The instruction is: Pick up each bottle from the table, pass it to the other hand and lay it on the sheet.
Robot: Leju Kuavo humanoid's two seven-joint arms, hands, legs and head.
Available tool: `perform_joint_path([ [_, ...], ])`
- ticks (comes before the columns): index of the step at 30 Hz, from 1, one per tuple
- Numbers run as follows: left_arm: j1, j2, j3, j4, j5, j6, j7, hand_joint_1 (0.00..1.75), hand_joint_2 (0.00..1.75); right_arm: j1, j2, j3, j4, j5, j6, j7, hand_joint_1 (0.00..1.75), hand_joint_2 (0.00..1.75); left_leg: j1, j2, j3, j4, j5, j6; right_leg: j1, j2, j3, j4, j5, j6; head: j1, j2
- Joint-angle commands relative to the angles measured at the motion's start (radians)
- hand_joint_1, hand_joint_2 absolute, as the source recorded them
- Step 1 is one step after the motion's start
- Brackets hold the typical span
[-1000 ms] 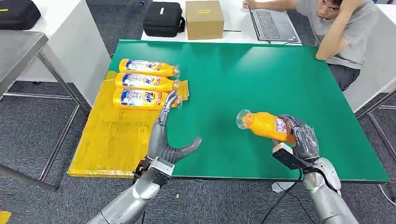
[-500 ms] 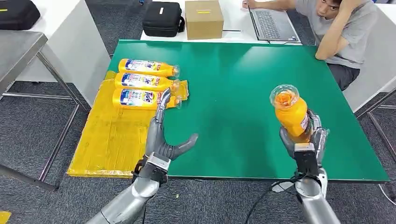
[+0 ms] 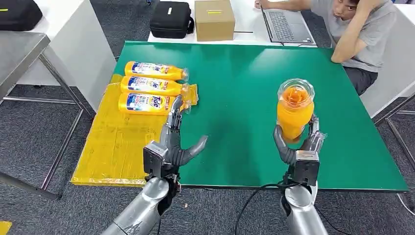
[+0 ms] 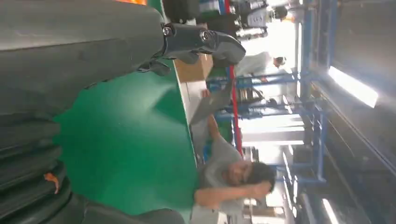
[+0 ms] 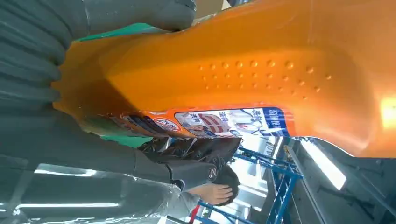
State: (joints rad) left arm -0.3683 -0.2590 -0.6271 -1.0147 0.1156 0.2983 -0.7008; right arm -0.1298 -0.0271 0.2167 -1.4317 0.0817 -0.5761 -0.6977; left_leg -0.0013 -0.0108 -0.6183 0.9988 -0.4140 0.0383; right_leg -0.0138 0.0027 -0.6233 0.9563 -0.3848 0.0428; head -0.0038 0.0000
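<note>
My right hand (image 3: 299, 146) grips an orange detergent bottle (image 3: 294, 111) upright by its base, above the green table (image 3: 235, 83). My left hand (image 3: 172, 144) waits empty, fingers spread. Top-heavy, the bottle might tip during handover to the yellow sheet (image 3: 115, 147) side.

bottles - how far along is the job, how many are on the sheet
Done: three bottles lie side by side at the far end of the yellow sheet. In hand: the right hand holds a fourth bottle upright above the green table. Left: pass it to the open left hand, then lay it down.
</note>
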Motion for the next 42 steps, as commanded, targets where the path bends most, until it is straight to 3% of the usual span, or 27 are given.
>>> perform_joint_path([
  [1, -0.025, -0.016, 0.022, 0.099, -0.007, -0.01, 0.003, 0.0, 1.75, -0.044, 0.029, 0.038, 0.041, 0.002, -0.016, 0.0, 1.75, 1.75, 0.0, 0.003, 0.005, 0.0, -0.002, -0.002, 0.001, 0.002, 0.004, 0.0, -0.001, -0.002, 0.0, 0.0],
  [5, -0.031, -0.017, 0.023, 0.103, -0.015, -0.019, 0.003, 0.0, 1.75, -0.046, 0.023, 0.081, 0.071, 0.003, -0.032, 0.0, 1.75, 1.75, 0.0, 0.002, 0.003, -0.001, -0.001, -0.001, 0.0, 0.001, 0.002, 0.0, -0.001, -0.001, 0.0, 0.0],
  [9, -0.058, -0.041, -0.018, 0.127, -0.016, -0.073, 0.003, 0.0, 1.75, -0.05, 0.017, 0.146, 0.125, 0.014, -0.122, 0.0, 1.75, 1.75, 0.001, 0.004, 0.007, -0.001, -0.003, -0.002, 0.001, 0.003, 0.005, 0.0, -0.002, -0.002, 0.0, 0.0],
  [14, -0.058, -0.041, -0.018, 0.127, -0.016, -0.073, 0.003, 0.0, 1.75, -0.05, 0.017, 0.146, 0.125, 0.014, -0.122, 0.0, 1.75, 1.75, 0.0, 0.003, 0.005, -0.001, -0.002, -0.001, 0.001, 0.002, 0.004, -0.001, -0.001, -0.001, 0.0, 0.0],
  [18, -0.05, -0.027, -0.053, 0.085, -0.041, -0.061, 0.003, 0.0, 1.75, -0.05, 0.036, 0.157, 0.163, 0.03, -0.122, 0.0, 1.75, 1.75, 0.001, 0.004, 0.014, 0.001, -0.006, -0.004, 0.001, 0.002, 0.012, 0.002, -0.006, -0.003, 0.0, 0.0],
  [19, -0.051, -0.028, -0.062, 0.087, -0.041, -0.061, 0.003, 0.0, 1.75, -0.049, 0.043, 0.158, 0.171, 0.041, -0.122, 0.0, 1.75, 1.75, 0.001, 0.003, 0.005, -0.001, -0.002, -0.002, 0.001, 0.002, 0.004, -0.001, -0.001, -0.002, 0.0, 0.0],
  [20, -0.056, -0.03, -0.081, 0.102, -0.032, -0.065, 0.003, 0.0, 1.75, -0.051, 0.055, 0.172, 0.187, 0.05, -0.122, 0.0, 1.75, 1.75, 0.001, 0.004, 0.009, -0.001, -0.004, -0.003, 0.001, 0.002, 0.008, 0.0, -0.003, -0.002, 0.0, 0.0],
  [21, -0.058, -0.034, -0.096, 0.111, -0.027, -0.067, 0.003, 0.0, 1.75, -0.054, 0.066, 0.18, 0.195, 0.065, -0.122, 0.0, 1.75, 1.75, 0.001, 0.002, 0.004, -0.001, -0.001, -0.002, 0.001, 0.002, 0.003, -0.001, -0.001, -0.001, 0.0, 0.0],
  [27, -0.067, -0.05, -0.17, 0.165, -0.019, -0.086, 0.003, 0.0, 1.75, -0.084, 0.108, 0.199, 0.26, 0.079, -0.122, 0.0, 1.75, 1.75, 0.001, 0.005, 0.01, 0.0, -0.004, -0.003, 0.001, 0.003, 0.008, 0.0, -0.003, -0.003, 0.0, 0.0],
  [33, -0.082, -0.06, -0.236, 0.204, -0.009, -0.117, 0.006, 0.0, 1.75, -0.097, 0.122, 0.205, 0.301, 0.106, -0.122, 0.0, 1.75, 1.75, 0.001, 0.002, 0.004, -0.001, -0.001, -0.001, 0.001, 0.001, 0.003, -0.001, -0.001, -0.001, 0.0, 0.0],
  [42, -0.092, -0.056, -0.288, 0.218, 0.009, -0.128, 0.006, 0.0, 1.75, -0.158, 0.144, 0.242, 0.366, 0.104, -0.122, 0.0, 1.75, 1.75, 0.001, 0.005, 0.007, 0.0, -0.003, -0.003, 0.001, 0.004, 0.005, 0.0, -0.002, -0.002, 0.0, 0.0],
])
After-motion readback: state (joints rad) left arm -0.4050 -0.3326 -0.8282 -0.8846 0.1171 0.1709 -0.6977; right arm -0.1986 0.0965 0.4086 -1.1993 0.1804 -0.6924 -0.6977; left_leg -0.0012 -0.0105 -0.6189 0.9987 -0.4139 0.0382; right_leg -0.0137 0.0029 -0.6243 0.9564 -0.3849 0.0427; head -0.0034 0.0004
